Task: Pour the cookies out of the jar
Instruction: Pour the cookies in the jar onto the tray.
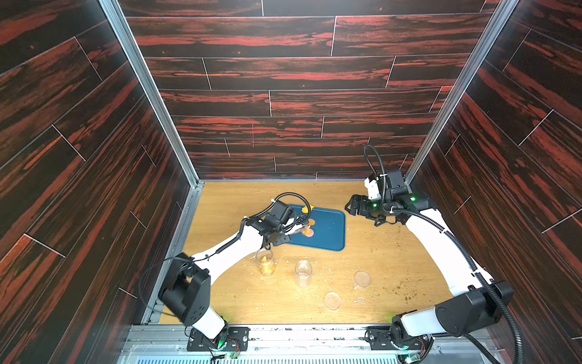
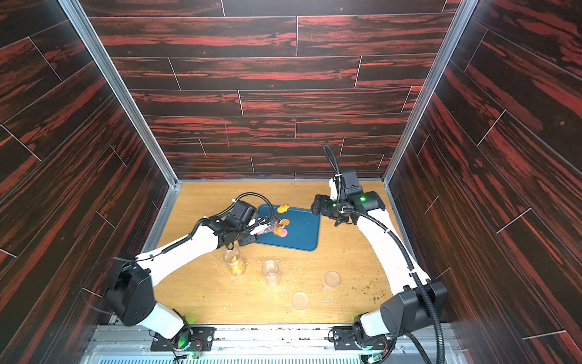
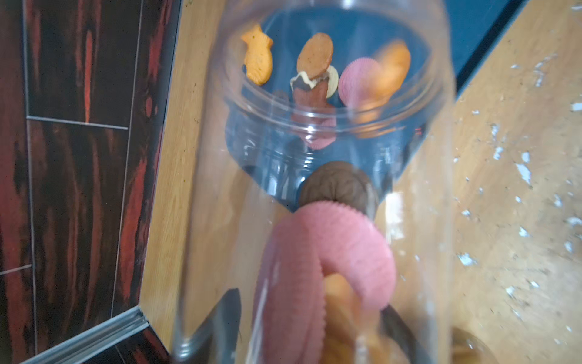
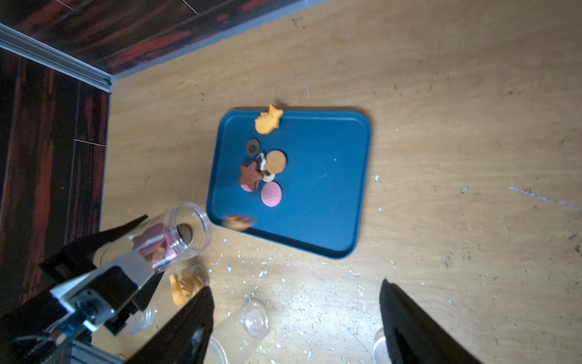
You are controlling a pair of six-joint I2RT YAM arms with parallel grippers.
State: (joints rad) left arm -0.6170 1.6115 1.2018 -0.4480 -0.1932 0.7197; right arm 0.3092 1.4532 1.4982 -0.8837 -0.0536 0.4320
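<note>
At the tray's (image 4: 330,205) left edge, left pincer (image 4: 148,249) grips the seemingly light, slick jar (image 4: 189,227) mid-body; brittle cookies (image 4: 272,162) spill. Right pincer (image 4: 296,285) gapes empty.

You're working in a robot test cell, not a home or shop. Evidence: three walls (image 1: 283,78) of dark red wood-grain panel, framed by aluminium posts (image 1: 148,91), close in a small wood tabletop (image 1: 393,252). The left arm (image 1: 230,252) and right arm (image 1: 441,252) bolt to a metal rail (image 1: 315,338) at the near edge, with bare wiring at their bases. Black conduit (image 1: 460,249) runs along the right arm. Staged props: a tray (image 1: 330,239) with cookies (image 4: 274,162). Pale crumbs (image 4: 283,280) litter the top.
</note>
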